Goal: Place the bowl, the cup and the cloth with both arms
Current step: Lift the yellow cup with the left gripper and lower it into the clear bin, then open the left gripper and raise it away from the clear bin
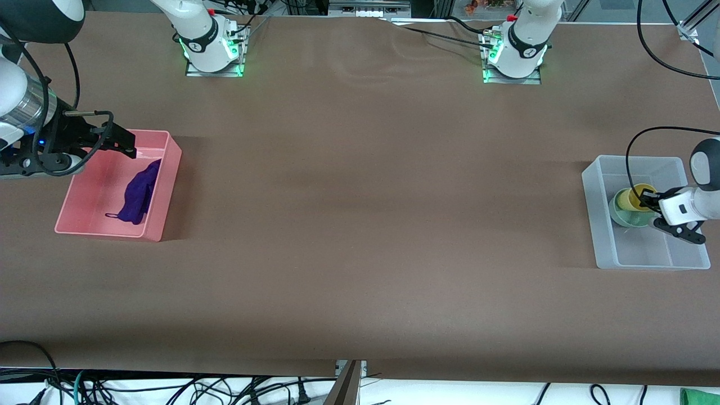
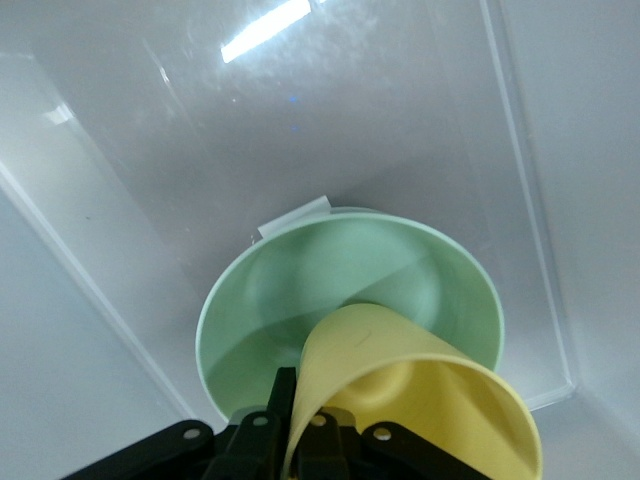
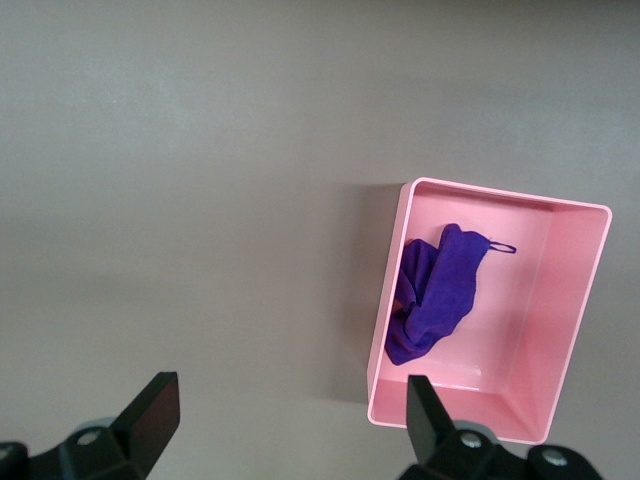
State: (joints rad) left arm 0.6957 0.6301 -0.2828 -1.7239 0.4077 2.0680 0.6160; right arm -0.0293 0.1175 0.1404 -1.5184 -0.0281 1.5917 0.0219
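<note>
**Cloth in the pink bin, cup and bowl nested in the clear bin**

On the brown table (image 1: 360, 225) stand two open bins, well apart. The pink plastic bin (image 1: 163, 191) sits at the right arm's end; the purple cloth (image 1: 139, 191) lies crumpled inside it against the wall that faces the table's middle, its thin loop trailing toward the front camera at about 7 o'clock of the heap in the front view. Nothing touches the cloth.

The clear plastic bin (image 1: 596, 225) sits at the left arm's end. In it the teal-green bowl (image 1: 623, 212) rests against the wall toward the table's middle, and the yellow cup (image 1: 640, 197) is tilted into the bowl — its base down in the bowl's hollow, its mouth turned toward the left wrist camera.

The left end effector (image 2: 300, 420) is inside the clear bin, its black fingers (image 2: 280, 400) pinched on the cup's rim, one finger outside the wall and the other within. It grips the cup; the bowl is touched only by the cup.

The right end effector (image 3: 285, 415) hovers over the pink bin's end nearest the table's edge — its two fingers (image 3: 152, 410) spread wide apart, holding nothing and clear of the cloth below.
</note>
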